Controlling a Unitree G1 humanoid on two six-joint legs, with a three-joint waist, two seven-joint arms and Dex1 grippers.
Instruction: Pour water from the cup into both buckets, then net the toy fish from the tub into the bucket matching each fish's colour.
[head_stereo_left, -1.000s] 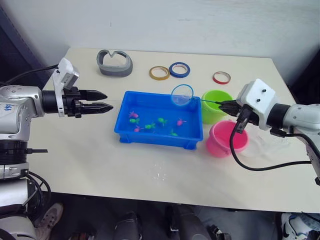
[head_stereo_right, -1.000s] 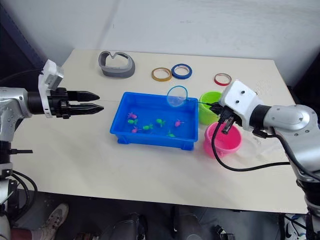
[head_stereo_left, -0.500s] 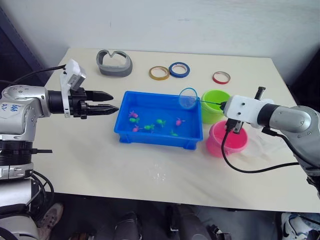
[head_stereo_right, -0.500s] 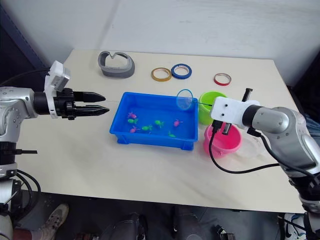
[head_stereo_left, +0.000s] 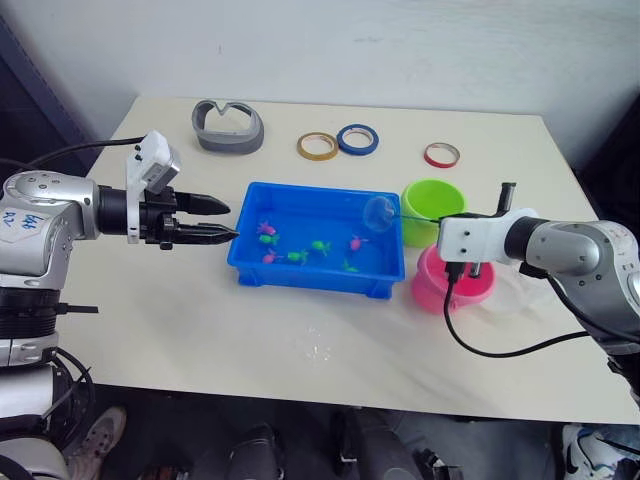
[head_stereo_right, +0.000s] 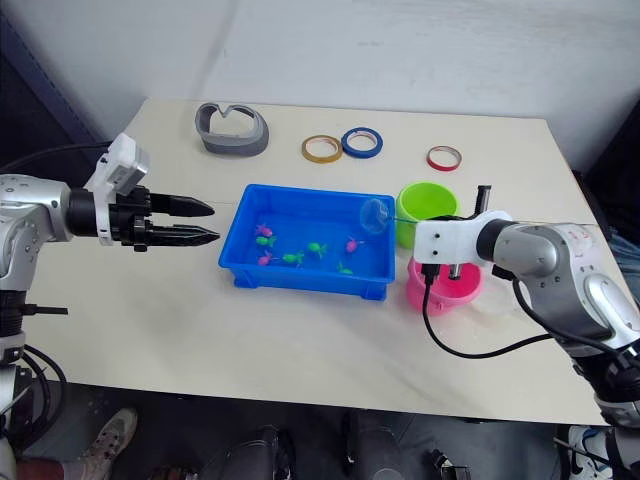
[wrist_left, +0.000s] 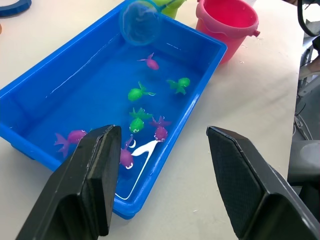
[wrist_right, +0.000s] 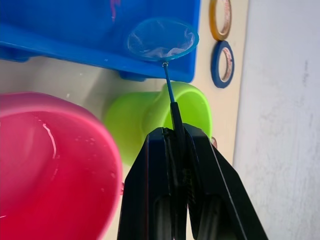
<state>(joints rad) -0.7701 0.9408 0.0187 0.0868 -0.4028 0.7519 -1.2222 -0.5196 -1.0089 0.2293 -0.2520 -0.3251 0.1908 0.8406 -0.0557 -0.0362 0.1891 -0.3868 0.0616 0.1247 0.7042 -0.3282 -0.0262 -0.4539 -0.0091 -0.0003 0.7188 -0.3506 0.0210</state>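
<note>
The blue tub (head_stereo_left: 315, 275) sits mid-table with several pink fish (head_stereo_left: 266, 229) and green fish (head_stereo_left: 321, 244) in shallow water. My right gripper (wrist_right: 176, 132) is shut on the dark stick of the net (head_stereo_left: 381, 211), whose light blue hoop hangs low over the tub's right end. The stick passes over the lime green bucket (head_stereo_left: 418, 232). The pink bucket (head_stereo_left: 430, 290) stands just in front, under my right wrist. The clear cup (head_stereo_left: 520, 290) lies right of the pink bucket. My left gripper (head_stereo_left: 232, 221) is open, level, and points at the tub's left wall.
A grey curved object (head_stereo_left: 229, 125) lies at the back left. Yellow (head_stereo_left: 318, 146), blue (head_stereo_left: 357, 139) and red (head_stereo_left: 442, 155) tape rings lie along the back. Water drops (head_stereo_left: 318, 350) spot the table in front of the tub.
My right wrist has rolled and the net's hoop has dropped from above the tub's back right rim into its right end. The left gripper has edged closer to the tub.
</note>
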